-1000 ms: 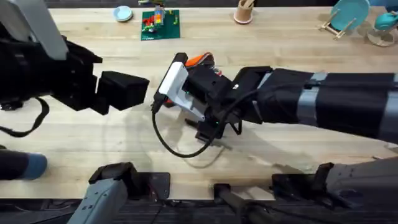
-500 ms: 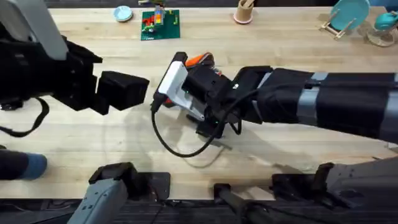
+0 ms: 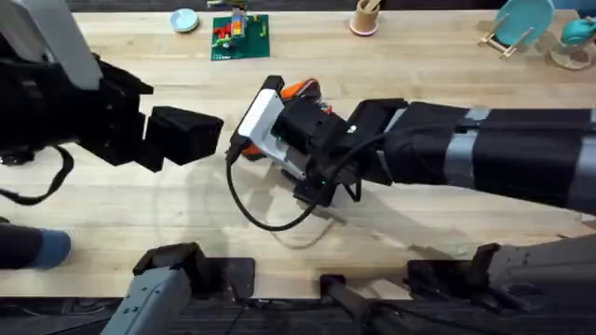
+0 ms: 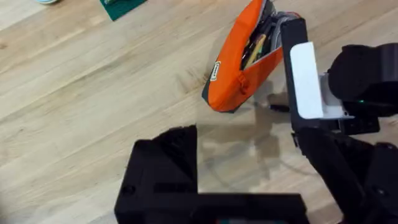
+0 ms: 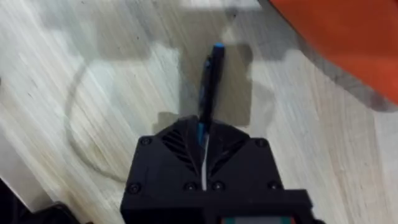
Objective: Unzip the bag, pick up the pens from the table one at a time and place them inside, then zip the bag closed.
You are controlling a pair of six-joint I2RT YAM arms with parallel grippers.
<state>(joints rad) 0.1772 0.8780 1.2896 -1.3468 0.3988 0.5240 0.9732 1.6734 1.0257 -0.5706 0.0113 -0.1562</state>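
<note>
The orange pencil pouch [image 4: 239, 62] lies on the light wooden tabletop [image 3: 140, 200] near the middle, its zipper open so that a gap along the top shows slim objects already inside, one of them tan; a small label tag sits on its side. In the overhead view most of the pouch [image 3: 300, 88] is hidden behind the right arm, with just an orange corner showing past the arm's white wrist-camera housing [image 3: 257, 119]. The right gripper [image 5: 203, 138] is clenched on a dark pen [image 5: 210, 84] with a blue tip, the pen standing out from between the closed fingers and pointing toward the pouch's dark lower edge, the orange fabric [image 5: 348, 43] just beyond its tip; whether the pen's far end touches the wood cannot be told. A black cable [image 3: 256, 209] loops from the right wrist down across the tabletop. The left gripper [image 4: 198, 163] hangs above bare wood, well apart from the pouch, and its fingers are spread wide. At the far edge of the tabletop sit a green board with small coloured pieces [image 3: 240, 37] and a small pale blue dish [image 3: 184, 20].
</note>
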